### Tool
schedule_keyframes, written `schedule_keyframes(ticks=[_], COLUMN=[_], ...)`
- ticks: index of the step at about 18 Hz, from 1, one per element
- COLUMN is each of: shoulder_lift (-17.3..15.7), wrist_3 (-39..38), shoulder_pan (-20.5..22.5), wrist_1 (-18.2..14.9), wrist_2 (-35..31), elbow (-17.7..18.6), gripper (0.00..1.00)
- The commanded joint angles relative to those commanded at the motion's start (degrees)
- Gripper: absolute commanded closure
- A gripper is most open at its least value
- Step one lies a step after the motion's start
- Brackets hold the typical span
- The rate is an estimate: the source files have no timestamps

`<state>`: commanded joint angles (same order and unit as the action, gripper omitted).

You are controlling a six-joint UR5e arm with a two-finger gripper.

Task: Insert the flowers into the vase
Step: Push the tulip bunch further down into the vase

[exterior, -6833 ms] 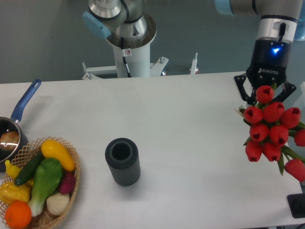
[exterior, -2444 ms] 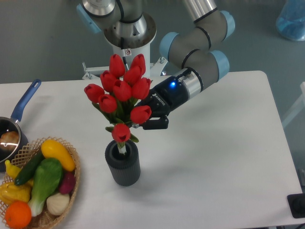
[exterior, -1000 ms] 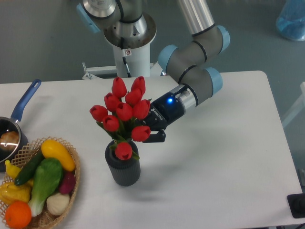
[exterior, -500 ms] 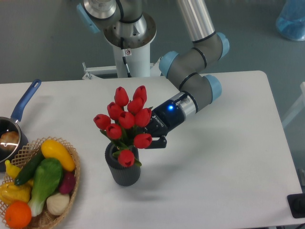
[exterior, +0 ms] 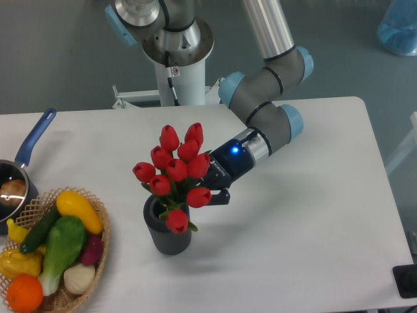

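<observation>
Smooth red tulip buds point(exterior: 176, 168) in ribbed grey cylinder vase point(exterior: 168, 233).

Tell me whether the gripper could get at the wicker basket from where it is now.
Probably not right away. The gripper appears closed on the flowers, whose stems sit in the vase, which stands between it and the wicker basket. Once it lets go, the way above looks free.

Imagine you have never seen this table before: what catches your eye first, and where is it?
The red flowers stand out near the middle of the table, their stems in the dark ribbed vase. The gripper holds the bunch from the right. At the front left corner sits a wicker basket of colourful vegetables.
</observation>
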<state>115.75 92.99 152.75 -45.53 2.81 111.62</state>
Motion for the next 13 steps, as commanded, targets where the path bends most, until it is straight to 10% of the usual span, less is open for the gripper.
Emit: schedule_keyframes(ticks=[13], shoulder_lift=[0.35], wrist_3=[0.00], shoulder_pan=[-0.35], wrist_1=[0.35], wrist_2=[-3.78], elbow=[0.44], gripper=[0.79])
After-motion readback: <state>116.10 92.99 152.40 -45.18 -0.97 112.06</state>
